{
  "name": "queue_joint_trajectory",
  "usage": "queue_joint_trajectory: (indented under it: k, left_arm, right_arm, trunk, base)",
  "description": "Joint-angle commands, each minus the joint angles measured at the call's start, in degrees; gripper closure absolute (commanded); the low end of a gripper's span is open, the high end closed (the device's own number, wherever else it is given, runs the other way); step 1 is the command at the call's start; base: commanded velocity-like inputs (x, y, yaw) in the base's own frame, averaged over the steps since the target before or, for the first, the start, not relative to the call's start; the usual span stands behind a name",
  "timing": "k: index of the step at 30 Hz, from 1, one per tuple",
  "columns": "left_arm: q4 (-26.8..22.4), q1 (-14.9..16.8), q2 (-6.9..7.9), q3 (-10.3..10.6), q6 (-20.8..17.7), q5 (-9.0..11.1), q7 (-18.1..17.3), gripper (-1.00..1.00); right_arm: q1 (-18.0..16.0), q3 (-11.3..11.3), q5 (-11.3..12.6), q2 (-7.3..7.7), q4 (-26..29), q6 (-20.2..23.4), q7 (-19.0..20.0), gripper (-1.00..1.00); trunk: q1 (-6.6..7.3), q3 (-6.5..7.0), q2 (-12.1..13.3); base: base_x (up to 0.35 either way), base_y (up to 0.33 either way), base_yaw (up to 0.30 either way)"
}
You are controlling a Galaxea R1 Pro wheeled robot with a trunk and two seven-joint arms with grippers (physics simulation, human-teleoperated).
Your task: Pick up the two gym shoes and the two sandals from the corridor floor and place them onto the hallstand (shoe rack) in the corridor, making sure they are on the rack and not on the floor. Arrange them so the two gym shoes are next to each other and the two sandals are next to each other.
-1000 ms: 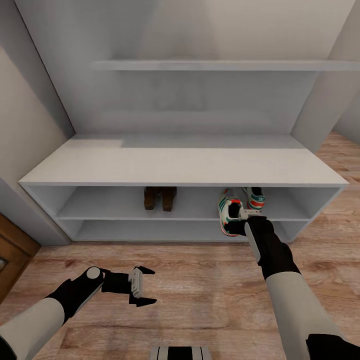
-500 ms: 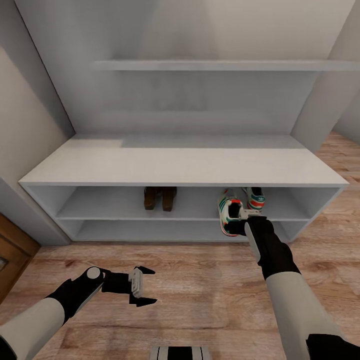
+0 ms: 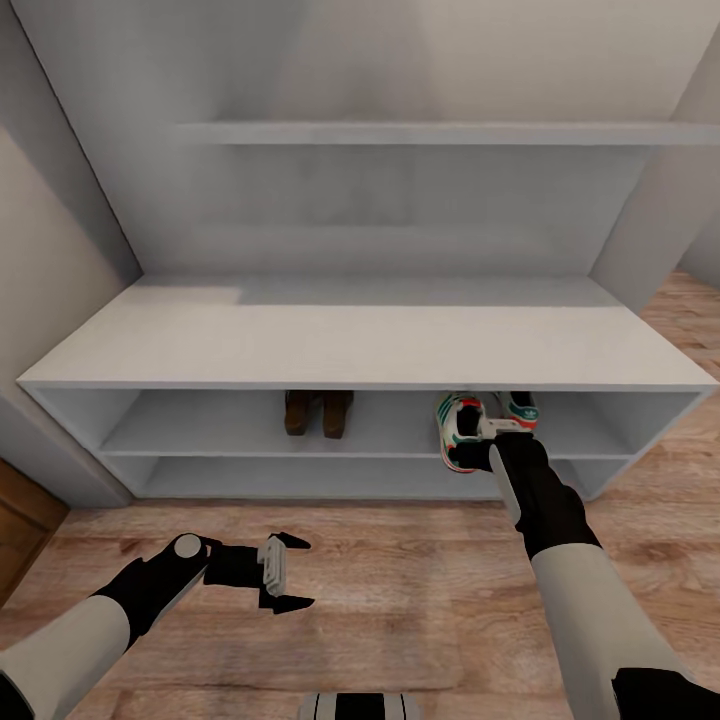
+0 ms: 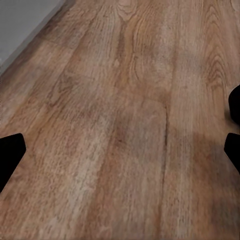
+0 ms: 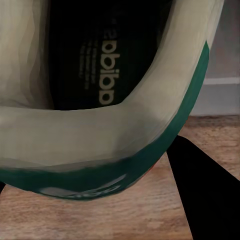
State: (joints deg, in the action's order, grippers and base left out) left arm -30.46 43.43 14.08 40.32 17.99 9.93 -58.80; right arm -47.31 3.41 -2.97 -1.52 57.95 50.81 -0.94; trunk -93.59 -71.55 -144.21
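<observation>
Standing across the middle of the head view: hallstand, white, low and wide, with a floating wall shelf above it. On its upper shelf bay, centre of frame: sandals, dark brown, the pair side by side and touching. On the same shelf, centre right: one gym shoe, mostly hidden under the bench top. Just beside it, at the shelf's front edge: second gym shoe, tilted heel-down, overhanging the lower bay. Right gripper, centre right: fingers clamped on this shoe's heel rim; the right wrist view shows the collar and dark insole up close. Left gripper, lower left: fingers apart, holding nothing, above the corridor floor; its wrist view shows bare wood planks between the dark fingertips.
</observation>
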Motion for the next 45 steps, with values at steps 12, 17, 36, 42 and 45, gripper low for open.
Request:
queue_joint_trajectory:
  k: [12, 17, 36, 42, 45]
  left_arm:
    - [0.0, 0.1, 0.0, 0.5, 0.3, 0.3, 0.1, -1.0]
    - [0.0, 0.1, -0.01, 0.5, 0.3, 0.3, 0.1, -1.0]
    - [0.0, 0.1, -0.01, 0.5, 0.3, 0.3, 0.1, -1.0]
    - [0.0, 0.1, -0.02, 0.5, 0.3, 0.3, 0.1, -1.0]
    - [0.0, 0.1, -0.02, 0.5, 0.3, 0.3, 0.1, -1.0]
  right_arm:
    - [0.0, 0.1, -0.3, -0.06, 0.1, 0.3, 0.1, 1.0]
    - [0.0, 0.1, -0.2, -0.06, 0.0, 0.3, 0.1, 1.0]
    - [-0.1, 0.1, -0.2, -0.06, -0.3, 0.0, 0.1, 1.0]
    - [-0.1, 0.1, -0.2, -0.06, -0.3, 0.0, 0.1, 1.0]
    - [-0.1, 0.1, -0.2, -0.06, -0.3, 0.0, 0.1, 1.0]
  trunk:
    - [0.01, -0.05, 0.0]
    - [0.01, -0.05, 0.0]
    - [0.01, -0.05, 0.0]
    - [0.01, -0.05, 0.0]
    - [0.01, -0.05, 0.0]
  base:
    - [0.122, -0.069, 0.0]
    - [0.003, -0.002, 0.0]
    - [0.073, -0.055, 0.0]
    - [0.004, -0.003, 0.0]
    - [0.095, 0.048, 0.0]
